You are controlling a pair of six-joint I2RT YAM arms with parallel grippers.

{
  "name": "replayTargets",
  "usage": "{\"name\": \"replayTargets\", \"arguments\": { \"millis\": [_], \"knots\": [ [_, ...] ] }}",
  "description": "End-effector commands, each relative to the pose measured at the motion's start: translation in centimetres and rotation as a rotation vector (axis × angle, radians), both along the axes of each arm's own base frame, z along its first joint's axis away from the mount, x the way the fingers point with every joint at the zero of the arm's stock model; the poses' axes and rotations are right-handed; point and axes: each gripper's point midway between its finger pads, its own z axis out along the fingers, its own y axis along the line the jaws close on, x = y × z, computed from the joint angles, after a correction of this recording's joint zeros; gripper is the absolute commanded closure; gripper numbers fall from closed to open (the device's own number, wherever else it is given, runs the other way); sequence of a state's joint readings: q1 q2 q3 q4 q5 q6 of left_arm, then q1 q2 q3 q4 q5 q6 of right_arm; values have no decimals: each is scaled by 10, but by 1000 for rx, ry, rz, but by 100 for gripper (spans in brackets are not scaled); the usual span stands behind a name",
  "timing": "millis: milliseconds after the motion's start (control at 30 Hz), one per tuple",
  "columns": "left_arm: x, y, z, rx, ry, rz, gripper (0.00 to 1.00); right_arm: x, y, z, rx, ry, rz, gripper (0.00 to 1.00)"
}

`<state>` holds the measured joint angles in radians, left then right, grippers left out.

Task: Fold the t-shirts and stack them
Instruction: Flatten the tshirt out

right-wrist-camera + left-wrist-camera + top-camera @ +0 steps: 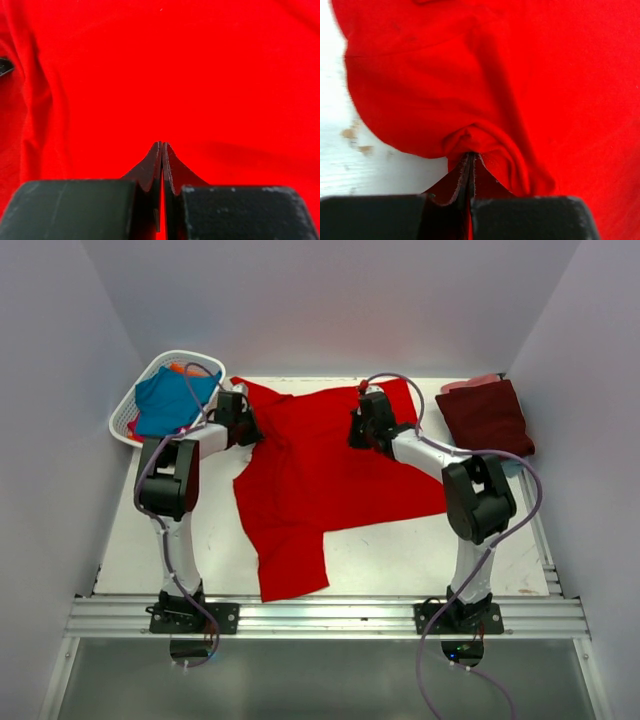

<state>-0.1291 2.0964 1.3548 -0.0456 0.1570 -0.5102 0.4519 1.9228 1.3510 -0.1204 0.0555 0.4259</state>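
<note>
Seen from above, a big bright red cloth t-shirt (320,480) lies spread out, a bit crumpled, in the middle of the white bench (400,560). The left tool (245,425) sits on the far left edge of the red t-shirt. The right tool (362,430) is above its far right part, near the top edge. Past the far right corner of the red t-shirt lies a folded dark maroon cloth t-shirt (488,415), with a bit of pink cloth (480,380) peeking out behind it. Past the far left corner of the red t-shirt a white plastic lattice basket (130,410) stands tipped. A teal blue cloth t-shirt (165,405) and a bit of orange cloth (177,368) lie in it. In the left wrist view, the left tool (471,157) has its two fingers squeezed together on a small bunched-up bit at the edge of the red t-shirt (520,75). The cloth puckers around the tips. Bare bench (340,150) shows to the left of the red t-shirt. In the right wrist view, the right tool (162,145) also has its two fingers pressed tight together, with the tips above the red t-shirt (200,75). A thin line of red shows between them, but it has no cloth nipped. The red t-shirt fills this whole view.
</note>
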Motion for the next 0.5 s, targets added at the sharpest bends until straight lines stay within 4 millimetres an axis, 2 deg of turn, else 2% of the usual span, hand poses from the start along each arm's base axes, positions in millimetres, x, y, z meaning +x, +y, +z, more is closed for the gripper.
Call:
{"name": "replayTargets", "arguments": {
  "millis": [0, 33, 67, 133, 167, 233, 267, 333, 367, 400, 467],
  "knots": [
    [-34, -13, -36, 62, 148, -54, 100, 2, 7, -3, 10, 33, 20, 100],
    [-40, -3, -38, 110, 159, -2, 100, -1, 11, -7, 29, 42, 29, 100],
    [-39, 0, -19, 119, 119, 22, 100, -2, 22, -3, 73, 35, 72, 100],
    [-42, 10, -2, 133, 73, 84, 100, -8, 36, -1, 123, 38, 134, 100],
    [-47, 14, 20, 130, 19, 107, 100, -12, 47, 2, 163, 41, 179, 100],
    [-52, 28, 39, 157, -27, 177, 100, -12, 59, 11, 190, 26, 221, 100],
    [-56, 33, 57, 164, -62, 201, 100, -15, 67, 10, 195, 36, 244, 100],
    [-57, 51, 74, 218, -91, 281, 100, -17, 81, 19, 208, 45, 297, 100],
    [-60, 56, 82, 231, -98, 301, 100, -24, 91, 13, 212, 74, 328, 100],
    [-58, 62, 88, 242, -105, 324, 100, -28, 101, 16, 235, 83, 367, 100],
    [-58, 76, 94, 271, -109, 369, 99, -32, 119, 24, 257, 82, 405, 100]
  ]
}}
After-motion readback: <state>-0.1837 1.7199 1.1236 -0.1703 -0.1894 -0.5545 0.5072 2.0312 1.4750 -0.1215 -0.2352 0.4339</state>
